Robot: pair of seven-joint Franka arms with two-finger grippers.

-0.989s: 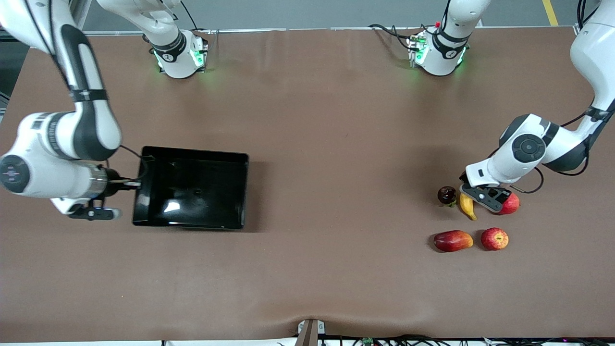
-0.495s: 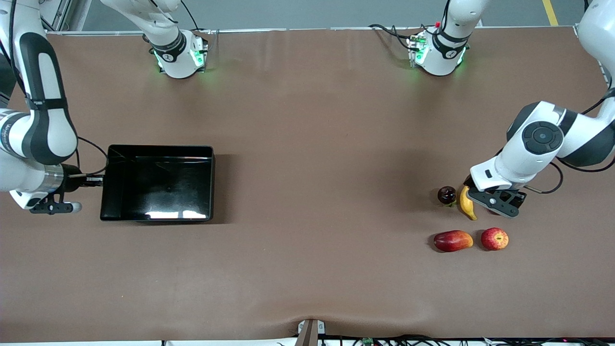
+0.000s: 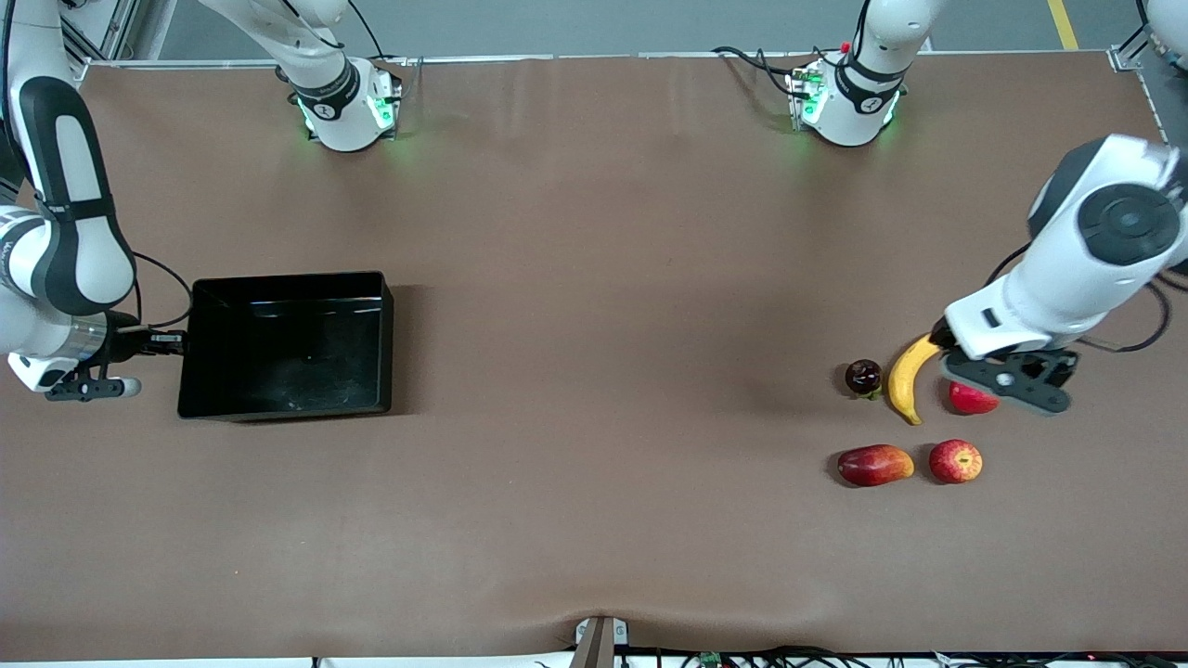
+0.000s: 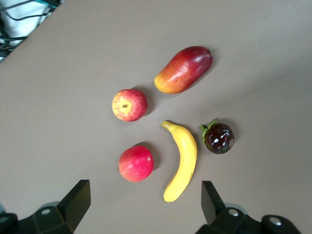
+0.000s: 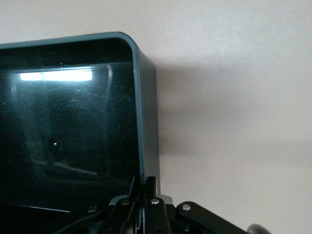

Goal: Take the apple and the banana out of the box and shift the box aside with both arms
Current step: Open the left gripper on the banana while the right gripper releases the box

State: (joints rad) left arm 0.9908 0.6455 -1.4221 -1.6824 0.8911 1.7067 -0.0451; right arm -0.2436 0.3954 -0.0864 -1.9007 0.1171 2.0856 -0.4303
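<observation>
The black box (image 3: 288, 353) sits near the right arm's end of the table. My right gripper (image 3: 178, 341) is shut on the box's end wall, seen close in the right wrist view (image 5: 145, 122), with my right gripper (image 5: 146, 189) clamped over the rim. The banana (image 3: 908, 378) and the streaked apple (image 3: 956, 461) lie near the left arm's end. My left gripper (image 3: 1007, 385) hangs open and empty over the plain red fruit (image 3: 968, 399). The left wrist view shows the banana (image 4: 182, 161), the apple (image 4: 129, 105) and my left gripper (image 4: 145, 204) with jaws wide apart.
A red-and-yellow mango-like fruit (image 3: 874, 465) lies beside the apple, and a dark round fruit (image 3: 863, 376) lies beside the banana. The plain red fruit (image 4: 136, 164) sits between the banana and the table's end. Both arm bases stand along the table edge farthest from the camera.
The right gripper has pulled the box toward the right arm's end of the table. The left gripper has risen from the banana and shifted toward the left arm's end, uncovering the banana.
</observation>
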